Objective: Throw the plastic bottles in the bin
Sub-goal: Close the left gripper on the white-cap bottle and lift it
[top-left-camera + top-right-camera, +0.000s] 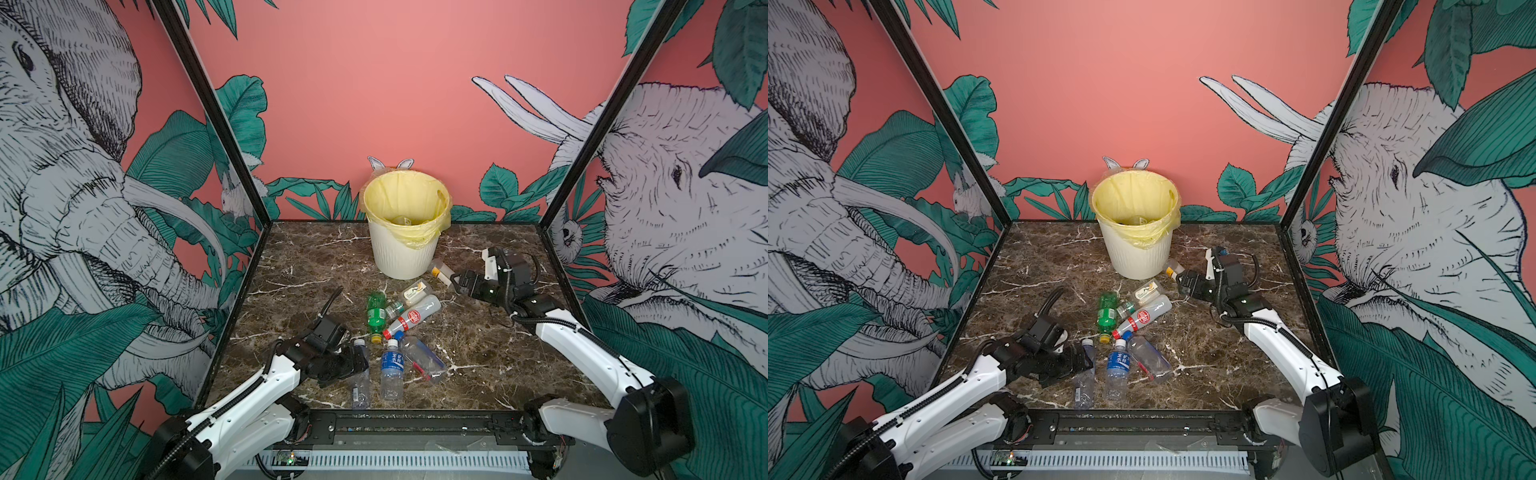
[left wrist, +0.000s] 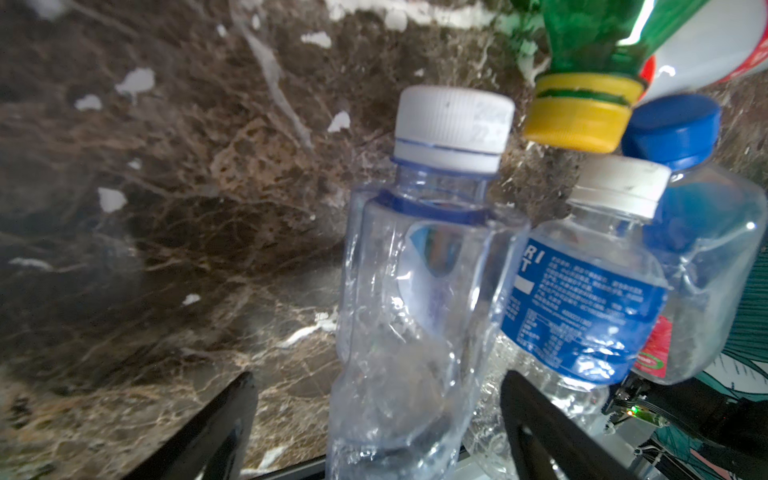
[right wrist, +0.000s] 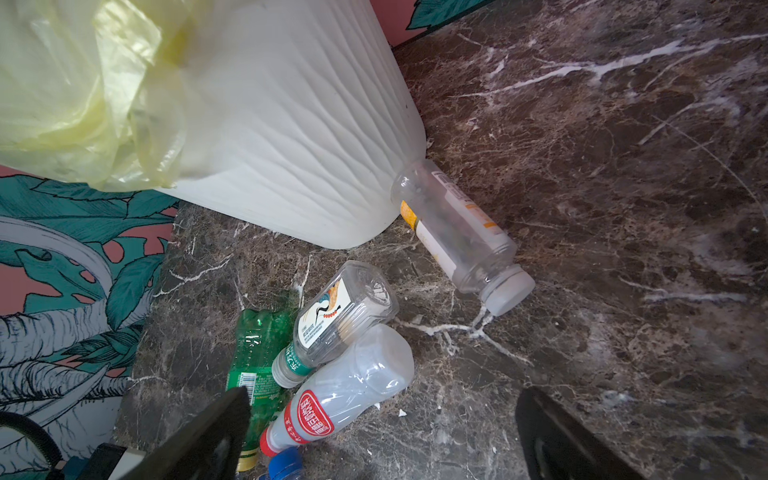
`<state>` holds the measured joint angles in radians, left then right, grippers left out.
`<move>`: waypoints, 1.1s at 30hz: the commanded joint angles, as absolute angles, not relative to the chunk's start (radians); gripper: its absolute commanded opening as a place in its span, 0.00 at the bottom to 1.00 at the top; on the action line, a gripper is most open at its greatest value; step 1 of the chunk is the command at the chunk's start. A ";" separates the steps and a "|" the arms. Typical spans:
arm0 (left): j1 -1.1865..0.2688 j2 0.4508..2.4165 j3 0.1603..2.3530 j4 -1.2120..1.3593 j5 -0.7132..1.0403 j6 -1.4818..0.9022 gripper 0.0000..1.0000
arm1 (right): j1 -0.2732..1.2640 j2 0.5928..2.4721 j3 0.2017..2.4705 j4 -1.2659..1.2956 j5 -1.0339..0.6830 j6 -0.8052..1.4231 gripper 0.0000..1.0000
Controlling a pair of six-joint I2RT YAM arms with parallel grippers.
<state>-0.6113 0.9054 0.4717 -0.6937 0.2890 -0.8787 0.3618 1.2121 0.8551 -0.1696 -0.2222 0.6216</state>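
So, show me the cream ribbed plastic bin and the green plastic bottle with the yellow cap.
cream ribbed plastic bin (image 1: 400, 258): in a top view, ribbed front wall.
green plastic bottle (image 1: 376, 312): in a top view, labelled body.

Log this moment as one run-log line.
left gripper: open, straddling clear bottle | right gripper: open, empty, near orange-label bottle beside bin | task: unfinished

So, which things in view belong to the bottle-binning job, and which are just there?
Job: bin; green bottle; red-label bottle; blue-label bottle; crumpled clear bottle; blue-capped bottle; crane-label bottle; bottle beside the bin.
Just there: marble table; mural walls.
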 commanded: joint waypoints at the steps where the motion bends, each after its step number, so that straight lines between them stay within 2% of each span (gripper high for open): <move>1: -0.620 0.916 0.462 -0.685 0.268 -0.874 0.90 | 0.362 1.220 0.849 -0.131 -0.234 0.633 0.99; 18: -0.685 1.010 0.415 -0.608 0.176 -0.882 0.78 | 0.362 1.241 0.833 -0.110 -0.236 0.647 0.99; 25: -0.687 0.996 0.415 -0.599 0.135 -0.903 0.72 | 0.362 1.229 0.815 -0.110 -0.235 0.650 0.99; 33: -0.686 0.992 0.398 -0.598 0.129 -0.917 0.68 | 0.362 1.230 0.809 -0.103 -0.239 0.652 0.99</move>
